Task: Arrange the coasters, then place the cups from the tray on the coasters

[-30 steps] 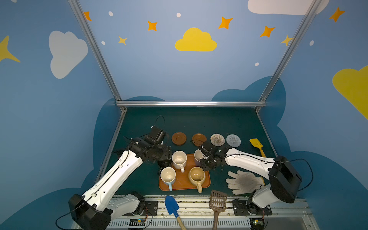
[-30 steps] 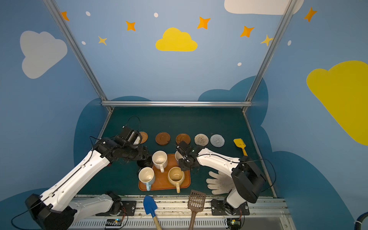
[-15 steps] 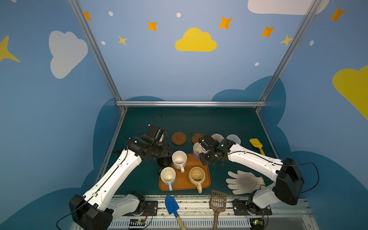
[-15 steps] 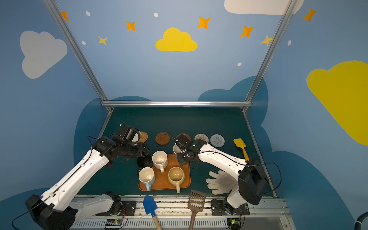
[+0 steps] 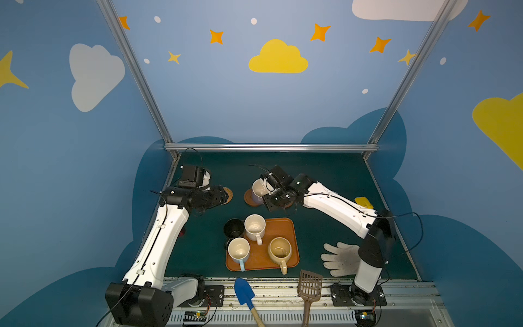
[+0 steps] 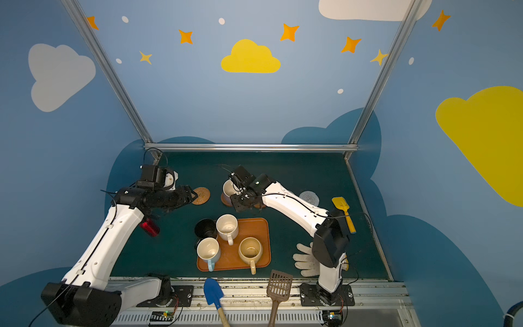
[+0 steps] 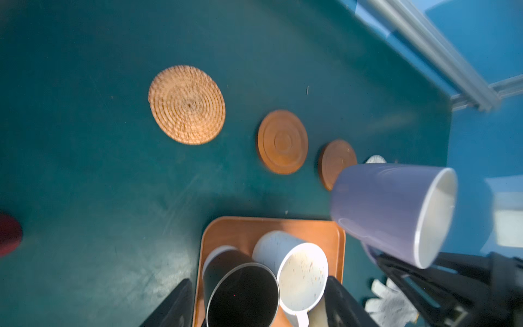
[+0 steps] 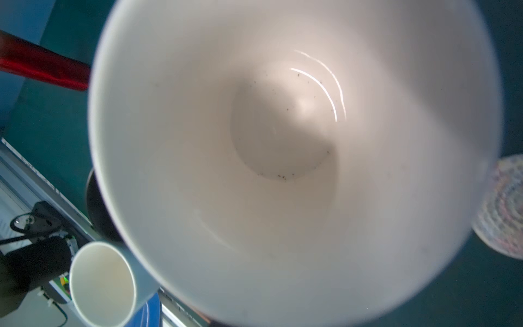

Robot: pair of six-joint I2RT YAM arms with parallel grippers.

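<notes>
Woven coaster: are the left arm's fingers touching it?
Apart. The left wrist view shows bare green table between the left fingers and the woven coaster.

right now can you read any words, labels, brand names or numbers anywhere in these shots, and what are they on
None can be read.
Mugs, coasters and tray: plain, no print.
Lavender mug in the right hand: no lettering on the side that shows.
White paper strip by the rail in the right wrist view: faint marks, too blurred to read.
Walls: only painted clouds and stars.
</notes>
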